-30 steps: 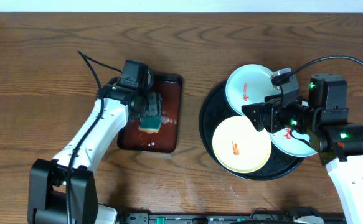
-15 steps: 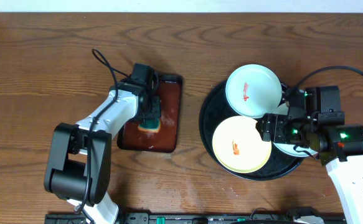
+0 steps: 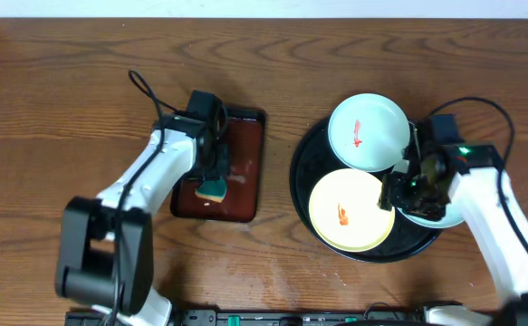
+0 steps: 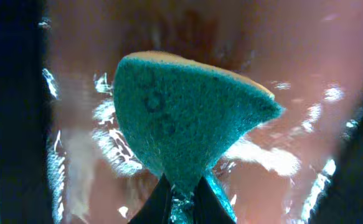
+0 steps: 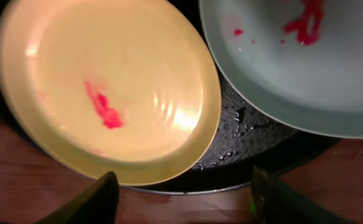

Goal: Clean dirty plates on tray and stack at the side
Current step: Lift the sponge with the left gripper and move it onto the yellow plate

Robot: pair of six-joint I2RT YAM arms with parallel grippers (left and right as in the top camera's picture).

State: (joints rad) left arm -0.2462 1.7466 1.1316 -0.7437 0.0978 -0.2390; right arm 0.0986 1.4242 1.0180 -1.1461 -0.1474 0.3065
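Observation:
Three dirty plates lie on the round black tray [image 3: 304,195]: a mint-white plate [image 3: 368,133] at the back, a pale yellow plate [image 3: 350,210] in front, and a second mint-white plate [image 3: 431,215] half hidden under my right arm. All carry red smears. My right gripper [image 3: 396,192] hangs open over the tray, its fingers [image 5: 94,202] apart above the tray's rim [image 5: 243,146], between the yellow plate [image 5: 106,93] and a mint plate [image 5: 299,62]. My left gripper [image 3: 215,174] is shut on a teal-and-yellow sponge [image 4: 187,124], just above the small reddish-brown tray [image 3: 241,163].
The reddish-brown tray's floor [image 4: 293,74] glistens wet around the sponge [image 3: 213,190]. Bare wooden tabletop [image 3: 82,109] spreads to the left of it, and between the two trays. A cable [image 3: 141,86] loops from my left arm.
My left gripper has closed on the sponge in the small tray. My right arm has swung round and lowered over the plates, its jaws narrowing a little.

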